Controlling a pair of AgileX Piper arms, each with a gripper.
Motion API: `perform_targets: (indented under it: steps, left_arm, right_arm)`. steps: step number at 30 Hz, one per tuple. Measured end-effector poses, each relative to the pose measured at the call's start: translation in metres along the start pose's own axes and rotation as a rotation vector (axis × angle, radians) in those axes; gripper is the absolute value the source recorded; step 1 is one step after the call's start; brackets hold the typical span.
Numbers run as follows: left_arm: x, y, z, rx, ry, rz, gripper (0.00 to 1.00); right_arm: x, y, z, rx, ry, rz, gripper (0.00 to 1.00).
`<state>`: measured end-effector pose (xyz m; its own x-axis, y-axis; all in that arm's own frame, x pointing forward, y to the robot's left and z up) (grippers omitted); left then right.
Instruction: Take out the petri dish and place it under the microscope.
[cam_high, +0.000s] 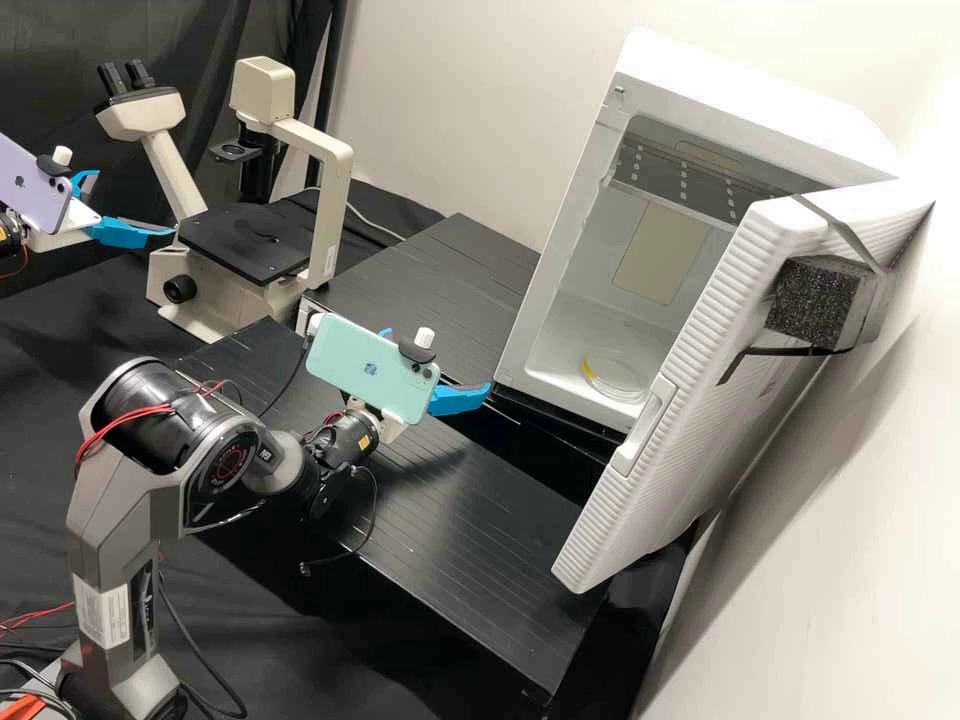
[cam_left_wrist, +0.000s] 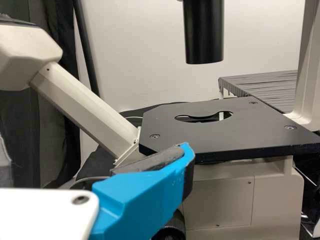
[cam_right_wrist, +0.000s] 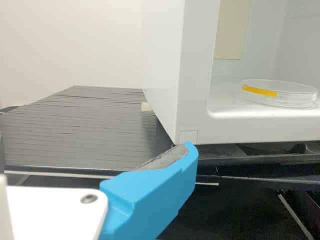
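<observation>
Petri dish (cam_high: 615, 375) with a yellow strip lies flat on the floor of the white cabinet (cam_high: 745, 100), whose door (cam_high: 735, 300) stands open. My right end effector (cam_high: 442, 362) is open, near the cabinet's front edge, above the black table (cam_high: 480, 530). My left end effector (cam_high: 135, 202) is open too, beside the microscope (cam_high: 330, 210).

Dark grey, angular right arm (cam_high: 120, 510): glossy black cylindrical joint housing (cam_high: 155, 410), round black joint cap (cam_high: 230, 460) with red ring marking, white printed label (cam_high: 103, 615), loose red cables (cam_high: 112, 428), thin black cable (cam_high: 374, 510). White-bodied right gripper (cam_high: 439, 360): bright blue fingers (cam_right_wrist: 155, 187), grey pad (cam_right_wrist: 167, 159), recessed metal screw (cam_right_wrist: 89, 199), mint-green dual-camera phone (cam_high: 350, 362). White-bodied left gripper (cam_high: 136, 203): also blue-fingered, with lavender phone (cam_high: 28, 175).
</observation>
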<state>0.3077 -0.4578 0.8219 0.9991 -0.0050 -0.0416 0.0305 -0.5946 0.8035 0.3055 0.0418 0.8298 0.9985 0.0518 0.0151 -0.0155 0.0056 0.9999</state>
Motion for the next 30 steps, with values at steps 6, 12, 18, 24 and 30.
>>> perform_targets:
  steps: [6,12,18,24,30]
  left_arm:
    - [0.0,0.0,0.0,0.0,0.0,0.0,1.0]
    - [0.0,0.0,0.0,0.0,0.0,0.0,1.0]
    - [0.0,0.0,0.0,0.0,0.0,0.0,1.0]
    - [0.0,0.0,0.0,0.0,0.0,0.0,1.0]
    - [0.0,0.0,0.0,0.0,0.0,0.0,1.0]
  right_arm:
    - [0.0,0.0,0.0,0.0,0.0,0.0,1.0]
    - [-0.004,0.0,0.003,-0.004,0.007,0.012,1.0]
    - [-0.028,0.008,0.024,0.009,0.016,0.065,1.0]
    - [-0.053,0.026,0.047,0.049,-0.014,0.102,1.0]
    - [-0.062,0.05,0.075,0.081,-0.098,0.173,1.0]
